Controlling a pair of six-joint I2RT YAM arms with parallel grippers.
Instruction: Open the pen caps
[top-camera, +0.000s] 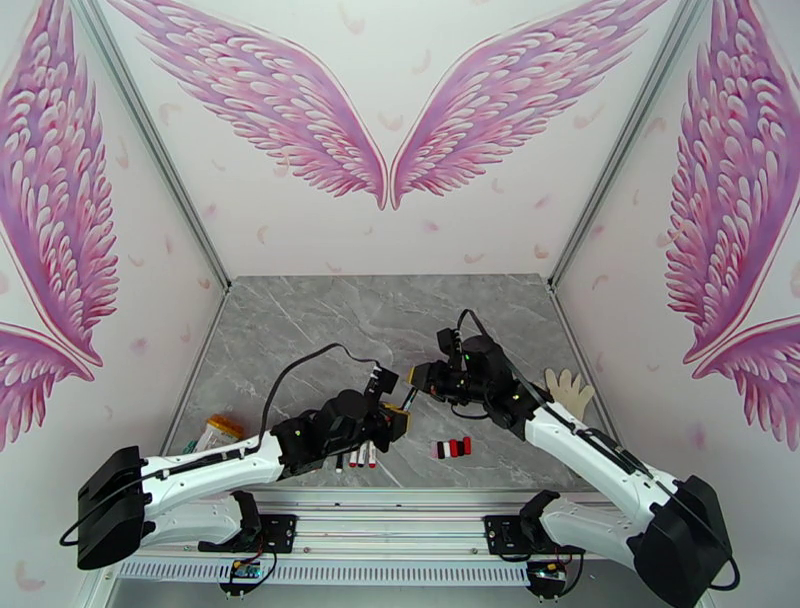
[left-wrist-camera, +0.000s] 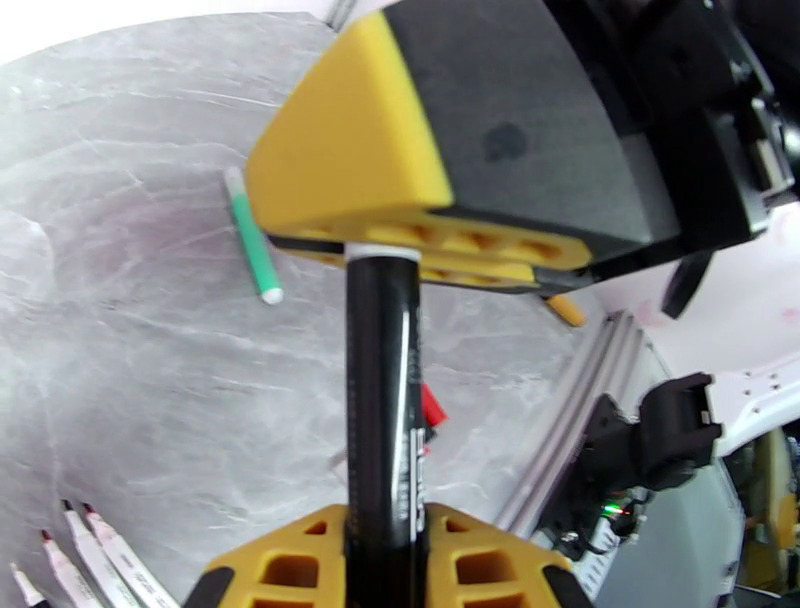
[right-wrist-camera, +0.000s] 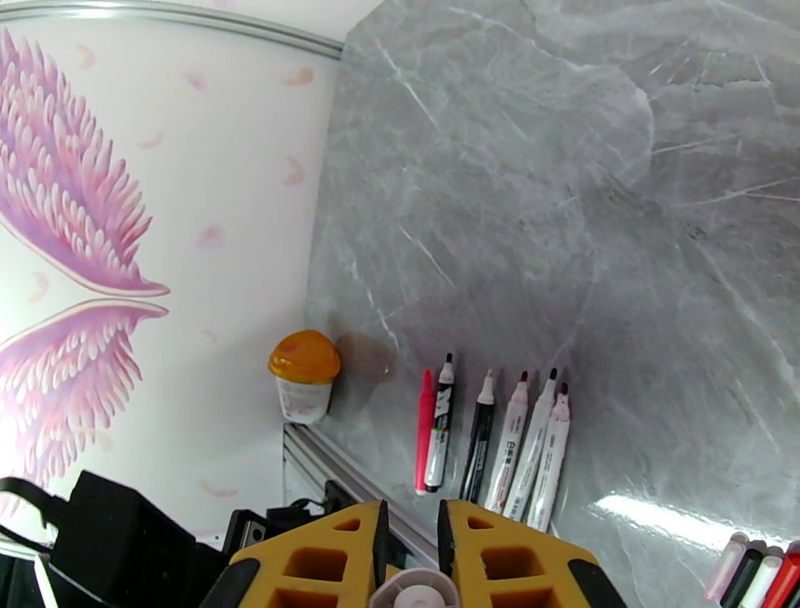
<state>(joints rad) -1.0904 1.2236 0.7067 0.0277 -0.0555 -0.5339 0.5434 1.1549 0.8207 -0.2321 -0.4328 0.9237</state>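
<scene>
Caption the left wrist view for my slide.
A black pen gripped between left fingers and right fingers above the table.

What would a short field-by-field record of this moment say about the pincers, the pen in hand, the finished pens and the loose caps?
black pen: held at both ends, off the table
left pincer: shut on its barrel
right pincer: shut on its cap end; cannot tell whether the cap has come free
opened pens: six in a row on the table, tips bare
loose caps: small cluster near the front edge
green pen: lying alone on the table
</scene>
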